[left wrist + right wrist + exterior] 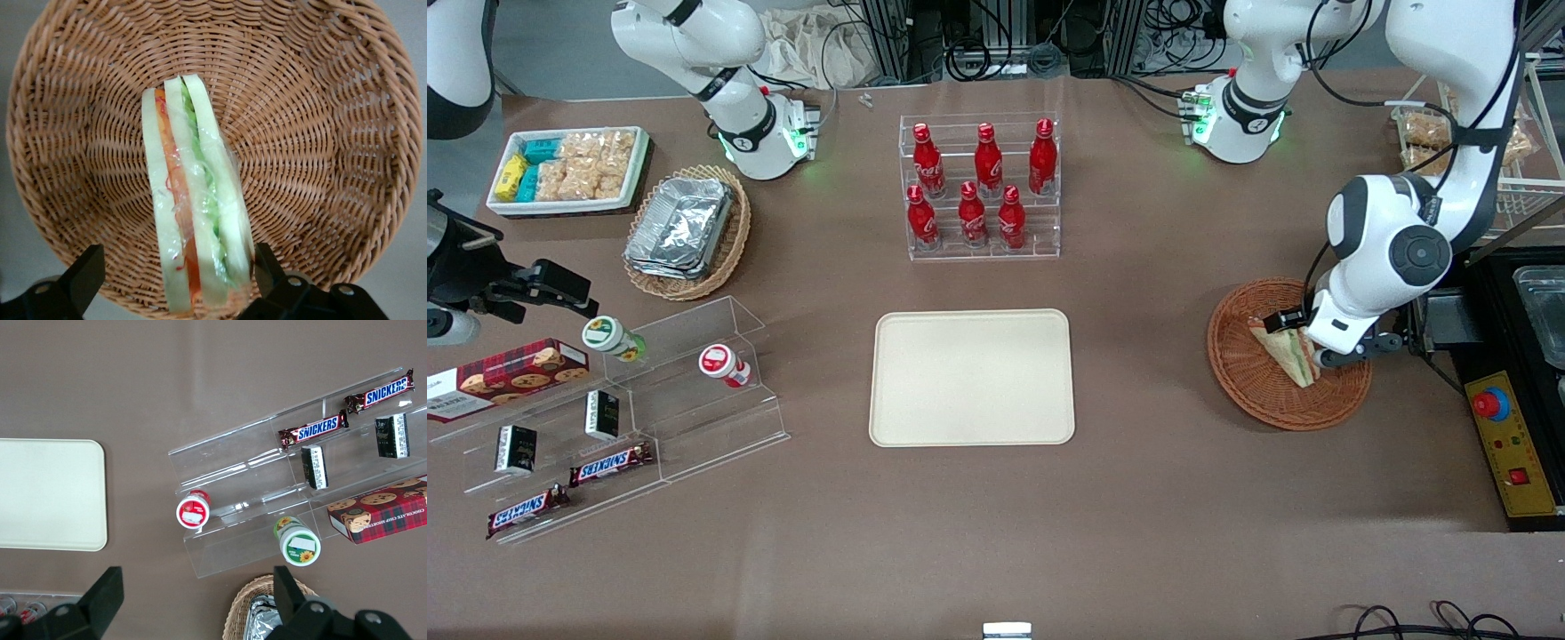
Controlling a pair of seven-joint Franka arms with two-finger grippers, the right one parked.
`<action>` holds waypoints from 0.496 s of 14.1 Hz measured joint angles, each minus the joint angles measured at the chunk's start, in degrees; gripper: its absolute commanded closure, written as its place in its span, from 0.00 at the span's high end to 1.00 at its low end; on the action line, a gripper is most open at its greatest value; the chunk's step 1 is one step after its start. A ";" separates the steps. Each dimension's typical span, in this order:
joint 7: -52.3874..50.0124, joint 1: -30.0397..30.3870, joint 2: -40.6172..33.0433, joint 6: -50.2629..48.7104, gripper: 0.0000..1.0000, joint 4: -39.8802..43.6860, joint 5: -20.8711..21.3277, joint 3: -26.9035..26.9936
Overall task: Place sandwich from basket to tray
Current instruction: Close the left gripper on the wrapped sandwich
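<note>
The sandwich (1286,350) is a wedge of pale bread with green and orange-red filling. It stands on edge in the reddish-brown wicker basket (1249,396) toward the working arm's end of the table. My left gripper (1305,345) is above the basket, open, with a finger on each side of the sandwich. In the left wrist view the gripper (177,267) straddles the sandwich (193,200): one finger overlaps the wrapped bread, the other stands apart from it. The basket's weave (320,133) fills that view. The cream tray (971,377) lies flat mid-table and also shows in the right wrist view (47,493).
A clear rack of red bottles (980,187) stands farther from the front camera than the tray. A yellow control box with a red button (1507,444) sits beside the basket at the table's end. A clear snack shelf (631,400), foil trays in a tan basket (685,229) and a white bin (569,169) lie toward the parked arm's end.
</note>
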 measured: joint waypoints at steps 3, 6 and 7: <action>-1.58 0.00 1.74 1.42 0.78 0.00 0.00 0.00; -4.13 -0.01 3.27 2.80 0.22 0.14 0.00 -0.01; -4.61 -0.02 3.32 2.82 0.10 0.24 0.00 -0.03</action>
